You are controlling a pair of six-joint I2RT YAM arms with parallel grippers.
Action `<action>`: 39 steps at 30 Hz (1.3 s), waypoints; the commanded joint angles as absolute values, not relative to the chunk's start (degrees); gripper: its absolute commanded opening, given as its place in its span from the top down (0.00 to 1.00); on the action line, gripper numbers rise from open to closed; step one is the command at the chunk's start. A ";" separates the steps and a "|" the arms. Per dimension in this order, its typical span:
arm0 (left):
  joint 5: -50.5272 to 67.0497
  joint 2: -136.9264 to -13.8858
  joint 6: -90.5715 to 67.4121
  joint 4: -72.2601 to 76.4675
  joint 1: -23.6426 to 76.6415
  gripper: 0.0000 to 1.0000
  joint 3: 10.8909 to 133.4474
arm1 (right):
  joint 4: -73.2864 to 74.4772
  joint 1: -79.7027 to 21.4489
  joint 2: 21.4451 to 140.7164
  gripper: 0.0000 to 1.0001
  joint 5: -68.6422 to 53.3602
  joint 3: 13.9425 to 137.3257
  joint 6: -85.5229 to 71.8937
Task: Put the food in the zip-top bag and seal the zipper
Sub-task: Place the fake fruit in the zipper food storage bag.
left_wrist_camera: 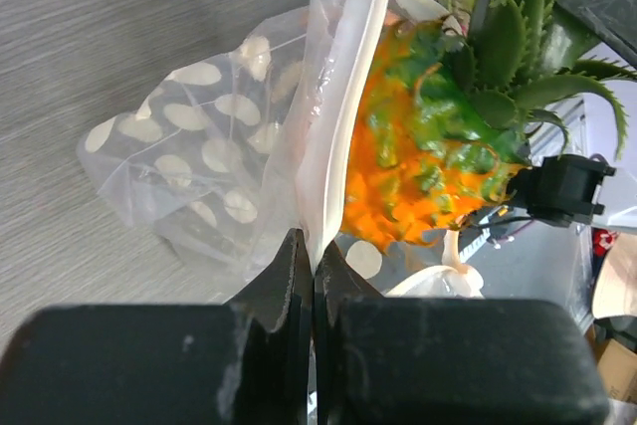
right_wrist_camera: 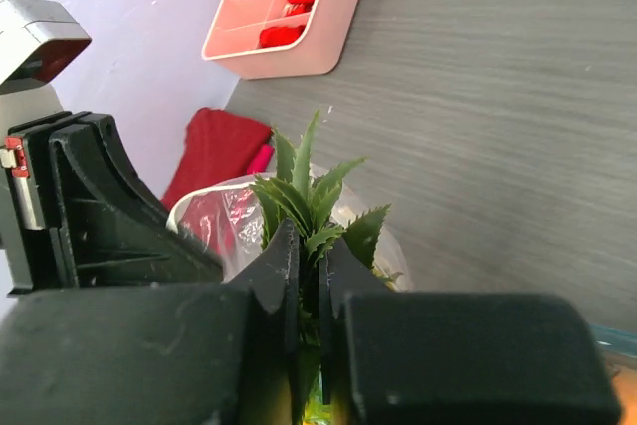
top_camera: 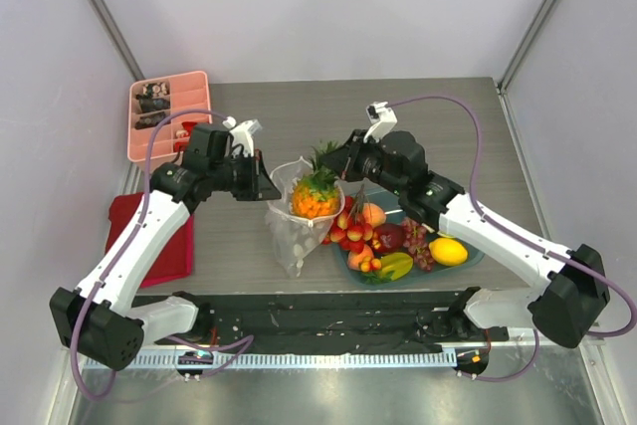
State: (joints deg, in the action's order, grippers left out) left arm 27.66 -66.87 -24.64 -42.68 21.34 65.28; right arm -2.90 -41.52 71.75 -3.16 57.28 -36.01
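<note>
The zip-top bag stands at the table's middle with its mouth held up, dotted and clear. My left gripper is shut on the zipper strip at the mouth's left edge. An orange pineapple hangs in the open mouth, its body partly below the rim. Its green top is pinched in my right gripper, which is shut and comes in from the right. More food lies beside the bag: red berries, a peach and a lemon.
An oval teal plate right of the bag carries the loose fruit, with an apple and grapes. A pink compartment tray sits at the back left. A red cloth lies under the left arm.
</note>
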 commanded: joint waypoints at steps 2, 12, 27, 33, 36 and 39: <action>32.69 -65.13 -24.34 -38.32 21.18 1.00 64.78 | -5.00 -46.66 69.78 0.99 7.73 62.75 -29.09; 32.35 -64.08 -26.10 -34.28 21.18 1.00 64.16 | 3.33 -50.54 73.74 0.99 0.89 65.57 -32.52; 32.61 -62.14 -28.83 -30.76 21.09 1.00 62.75 | 6.86 -50.54 80.06 0.99 -15.20 66.88 -46.49; 32.08 -60.65 -26.72 -32.25 21.09 1.00 63.10 | 9.48 -49.13 81.12 0.36 -17.49 72.93 -36.40; 31.82 -59.94 -25.67 -33.66 21.09 1.00 62.76 | 14.40 -47.64 80.42 0.24 -19.23 78.65 -30.07; 31.55 -59.24 -24.87 -34.01 21.18 1.00 62.05 | 21.34 -47.20 79.11 0.25 -20.48 82.78 -24.80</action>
State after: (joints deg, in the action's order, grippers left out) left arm 31.33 -61.45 -26.70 -35.40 21.26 62.54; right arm 15.77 -47.99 82.28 -17.21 75.59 -33.82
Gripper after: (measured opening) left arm 0.025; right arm 0.756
